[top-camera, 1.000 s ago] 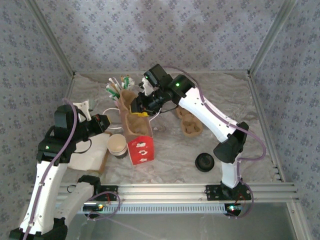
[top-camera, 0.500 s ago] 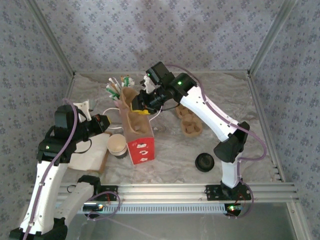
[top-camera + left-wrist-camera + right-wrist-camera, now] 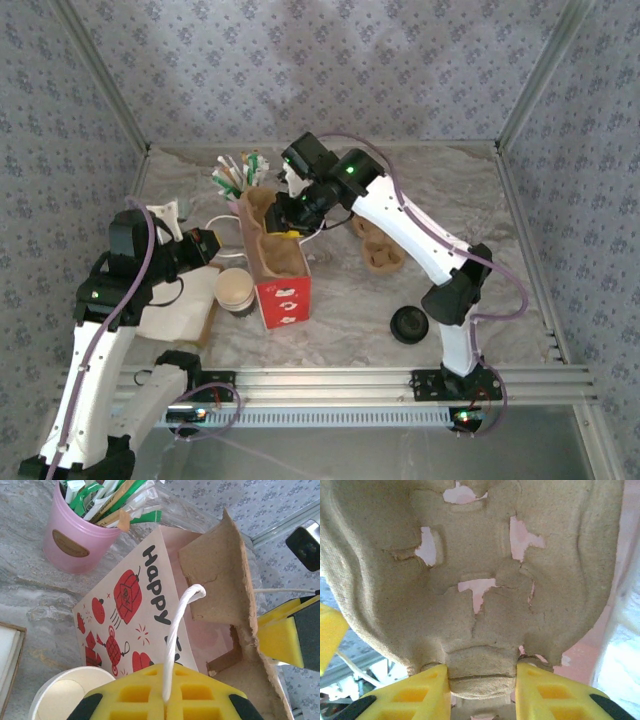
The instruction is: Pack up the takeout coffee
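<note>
The bag [image 3: 284,292], red and white with "Happy" printed on its side, stands open near the middle of the table [image 3: 480,200]. The right gripper [image 3: 482,680] hangs over the bag's middle, its yellow pads [image 3: 420,690] clamped on the ridge between the two wells of a brown pulp carrier [image 3: 470,555]. The carrier lies roughly level in the bag's mouth, part inside and part rising above the rim. From the left wrist, the carrier [image 3: 225,575] lies against the bag's inner wall.

The left gripper [image 3: 165,700] sits just left of the bag, jaws closed on the bag's white cord handle [image 3: 176,630], which loops up from the rim and runs down between the pads.

A paper cup [image 3: 235,290] stands open-topped, touching or nearly touching the bag's left side. A pink pot [image 3: 75,542] full of stirrers and sachets stands behind the bag's far left corner. A black lid [image 3: 410,324] lies well to the right of the bag, toward the near edge. A spare carrier [image 3: 380,245] lies flat to the right of the bag, farther back than the lid.
</note>
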{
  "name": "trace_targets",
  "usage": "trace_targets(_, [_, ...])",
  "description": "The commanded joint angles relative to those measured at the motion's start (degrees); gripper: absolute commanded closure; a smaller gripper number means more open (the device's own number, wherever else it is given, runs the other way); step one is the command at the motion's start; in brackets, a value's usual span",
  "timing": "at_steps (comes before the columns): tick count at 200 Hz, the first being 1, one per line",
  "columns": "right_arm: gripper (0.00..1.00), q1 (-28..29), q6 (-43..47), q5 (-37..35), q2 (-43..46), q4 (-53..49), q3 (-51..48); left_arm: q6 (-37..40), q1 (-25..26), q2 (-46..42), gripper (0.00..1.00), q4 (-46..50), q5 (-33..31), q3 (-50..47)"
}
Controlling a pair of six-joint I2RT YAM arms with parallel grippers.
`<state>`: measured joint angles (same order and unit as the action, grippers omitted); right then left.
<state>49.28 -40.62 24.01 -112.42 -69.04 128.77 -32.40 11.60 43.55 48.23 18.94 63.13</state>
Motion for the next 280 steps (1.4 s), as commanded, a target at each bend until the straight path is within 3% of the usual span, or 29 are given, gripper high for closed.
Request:
trace_targets(1, [0.64, 1.4, 2.9, -5.4, -2.9, -8.2, 4.9, 0.9, -0.5, -0.6, 0.94, -1.5, 1.9, 0.1])
trace_targets(49, [0.63, 3.4, 4.1, -11.8, -6.0, -15.2, 10.4, 0.5, -0.5, -0.4, 0.94, -2.6, 2.9, -0.6])
trace_targets(203, [0.63, 5.6, 4.1, -18.1, -10.3, -20.7, 13.7, -4.1, -0.1, -0.5, 0.93, -9.0, 9.5, -5.4])
trace_targets(280, [0.63, 5.6, 4.1, -23.5, -10.3, -19.6, 13.9, -7.7, 7.6, -2.2, 0.92, -12.0, 6.1, -8.1])
